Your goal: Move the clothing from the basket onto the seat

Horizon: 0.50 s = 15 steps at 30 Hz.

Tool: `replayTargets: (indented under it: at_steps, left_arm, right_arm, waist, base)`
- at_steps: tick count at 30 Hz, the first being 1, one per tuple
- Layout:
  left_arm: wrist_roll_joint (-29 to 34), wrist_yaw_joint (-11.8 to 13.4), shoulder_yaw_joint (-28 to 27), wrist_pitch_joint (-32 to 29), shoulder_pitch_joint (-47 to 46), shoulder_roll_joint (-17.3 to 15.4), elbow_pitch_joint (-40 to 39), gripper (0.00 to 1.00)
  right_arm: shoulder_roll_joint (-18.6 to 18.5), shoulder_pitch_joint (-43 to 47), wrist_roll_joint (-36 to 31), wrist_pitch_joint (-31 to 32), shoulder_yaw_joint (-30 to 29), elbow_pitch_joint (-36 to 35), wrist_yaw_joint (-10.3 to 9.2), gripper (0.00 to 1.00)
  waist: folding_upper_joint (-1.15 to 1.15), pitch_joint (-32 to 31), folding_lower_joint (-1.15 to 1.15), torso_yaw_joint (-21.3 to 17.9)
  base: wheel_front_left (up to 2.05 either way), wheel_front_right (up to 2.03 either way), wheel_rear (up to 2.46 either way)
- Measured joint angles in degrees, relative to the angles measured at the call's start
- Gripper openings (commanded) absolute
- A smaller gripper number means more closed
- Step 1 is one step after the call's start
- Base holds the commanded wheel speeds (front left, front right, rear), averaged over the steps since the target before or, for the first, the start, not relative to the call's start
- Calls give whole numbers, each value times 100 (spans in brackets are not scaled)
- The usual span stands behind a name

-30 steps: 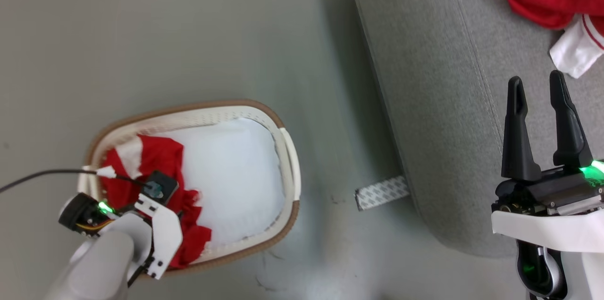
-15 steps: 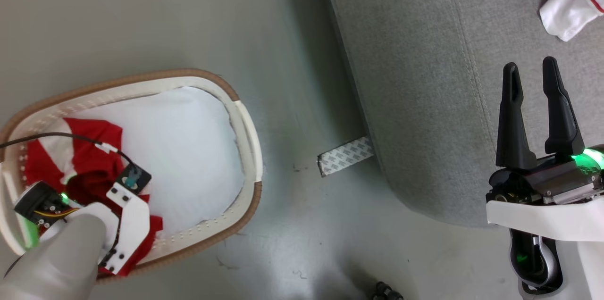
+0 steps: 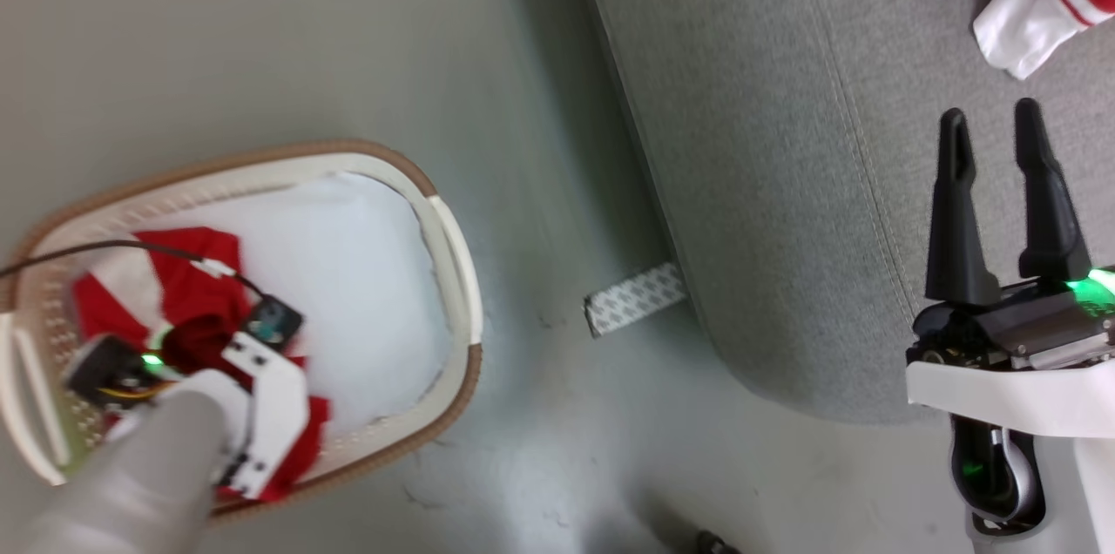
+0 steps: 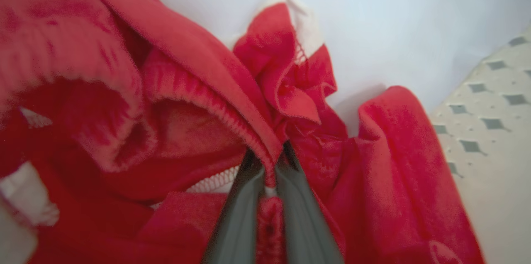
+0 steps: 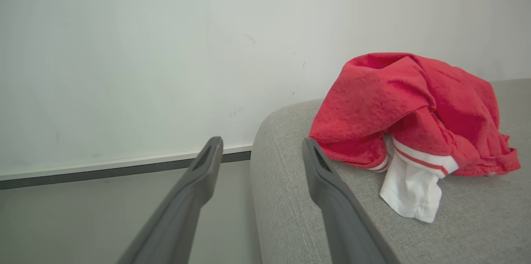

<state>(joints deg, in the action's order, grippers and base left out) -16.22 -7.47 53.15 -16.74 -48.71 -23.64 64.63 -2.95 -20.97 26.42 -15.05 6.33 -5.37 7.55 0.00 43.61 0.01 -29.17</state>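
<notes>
Left tool (image 4: 267, 154) clenches red fabric clothing (image 4: 199, 102) in white plastic basket (image 3: 457, 249), right tool (image 3: 991, 111) released; next, lift toward two-o'clock grey seat (image 3: 766, 145).

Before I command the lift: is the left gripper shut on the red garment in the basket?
Shut on it: in the left wrist view the left gripper pinches a fold of the red garment.

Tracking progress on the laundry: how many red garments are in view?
2. One red garment lies on the sofa; a second garment sits in the basket, pinched by the left tool. More could hide bunched in that pile.
</notes>
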Motion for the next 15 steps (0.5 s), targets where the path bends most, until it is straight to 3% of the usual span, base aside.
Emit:
replayTargets:
  at_steps: [8, 15]
  left_arm:
    - [-379, -4, -124, 1146, 257, 760, 58, 0]
    - [-1021, -5, -197, 1926, 529, 1334, -271, 0]
  right_arm:
    - [4, 166, -422, 0, -194, 54, 0, 100]
    - [-252, 602, -584, 0, -314, 135, 0, 100]
  waist:
    - [0, -820, -1, 359]
    - [0, -1824, -1, 871]
  base:
    - [0, 0, 0]
    - [0, 0, 0]
